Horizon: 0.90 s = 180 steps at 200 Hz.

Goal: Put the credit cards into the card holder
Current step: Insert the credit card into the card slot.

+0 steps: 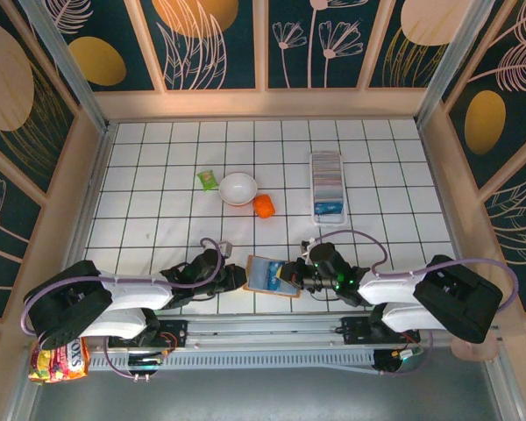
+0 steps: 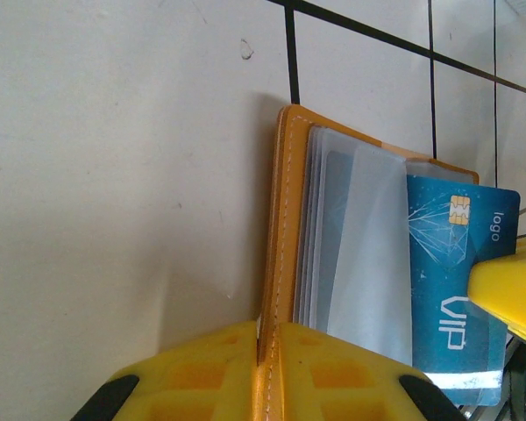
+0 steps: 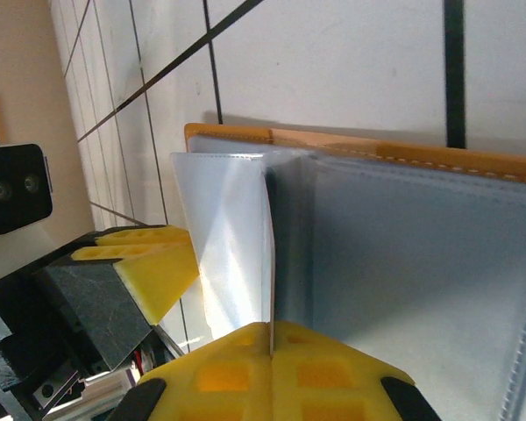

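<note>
**Operator:** Where's the card?

**Spotter:** Your blue card [image 2: 451, 281], the one marked VIP, lies against the inside of the open wallet [image 2: 285, 219]. It sits next to the clear sleeves [image 2: 359, 254], and one long edge pokes out past the leather.

**Operator:** Who has hold of it?

**Spotter:** Your right gripper [image 3: 270, 338] does. Its yellow fingers are pressed together on a thin sheet standing edge-on between them. From the left wrist you see one of those fingers sitting on the card's outer edge.

**Operator:** And the left?

**Spotter:** Your left gripper [image 2: 267, 338] is pinching the wallet. Its two fingers are clamped on the stitched orange border, one on each side.

**Operator:** Is the wallet flat on the table?

**Spotter:** I cannot tell. From above, you have it between the two grippers, near the front edge of the table [image 1: 158, 228], roughly midway between the arms.

**Operator:** Where's the holder?

**Spotter:** The holder [image 1: 313, 189] is farther back and to your right, well apart from the wallet, with its long side running away from you. There are blue patches in its slots, too small to make out.

**Operator:** Anything else nearby?

**Spotter:** A white bowl [image 1: 238, 189] sits left of the holder. An orange thing [image 1: 264, 206] is just beside the bowl on the holder's side, and a green packet [image 1: 209, 179] is just beside it on the other.
</note>
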Each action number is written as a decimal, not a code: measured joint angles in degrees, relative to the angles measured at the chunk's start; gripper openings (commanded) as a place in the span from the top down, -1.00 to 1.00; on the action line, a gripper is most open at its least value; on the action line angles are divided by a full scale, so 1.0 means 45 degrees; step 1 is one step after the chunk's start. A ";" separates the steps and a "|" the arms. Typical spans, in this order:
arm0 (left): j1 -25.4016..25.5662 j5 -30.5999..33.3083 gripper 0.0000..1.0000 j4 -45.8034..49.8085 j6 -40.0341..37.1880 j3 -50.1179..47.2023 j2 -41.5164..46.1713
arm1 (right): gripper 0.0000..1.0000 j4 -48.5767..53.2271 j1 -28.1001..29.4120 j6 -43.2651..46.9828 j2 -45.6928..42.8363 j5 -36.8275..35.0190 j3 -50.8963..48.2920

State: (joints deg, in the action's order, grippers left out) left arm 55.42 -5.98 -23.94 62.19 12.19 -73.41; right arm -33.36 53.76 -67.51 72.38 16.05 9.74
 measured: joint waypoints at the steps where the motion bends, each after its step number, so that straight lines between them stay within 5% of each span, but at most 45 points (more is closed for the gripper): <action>1: 0.0000 0.0000 0.71 0.0000 0.0005 0.0000 0.0000 | 1.00 -0.0024 0.0000 0.0010 0.0015 0.0010 0.0000; 52: 0.0000 -0.0005 0.70 -0.0034 0.0005 0.0000 -0.0024 | 1.00 -0.1151 0.0010 0.0015 0.1253 0.0311 0.0296; 73: 0.0000 -0.0005 0.71 -0.0063 0.0010 0.0000 -0.0039 | 0.67 -0.1627 0.0010 -0.0005 0.1724 0.0413 0.0330; 92: 0.0000 -0.0005 0.71 -0.0073 0.0010 0.0000 -0.0049 | 0.59 -0.1559 0.0034 0.0019 0.1855 0.0437 0.0379; 152: 0.0000 0.0000 0.71 -0.0228 0.0097 -0.0078 -0.0044 | 0.45 0.1365 0.0262 0.0593 0.0903 -0.0563 0.1239; 180: 0.0000 0.0000 0.71 -0.0359 0.0151 -0.0136 -0.0044 | 0.55 0.2443 0.0393 0.0729 0.0767 -0.1054 0.1603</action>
State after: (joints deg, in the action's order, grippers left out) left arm 55.42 -5.98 -25.56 62.87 11.57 -73.60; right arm -22.37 55.53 -64.23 75.83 11.31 16.95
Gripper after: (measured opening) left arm 0.146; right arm 0.261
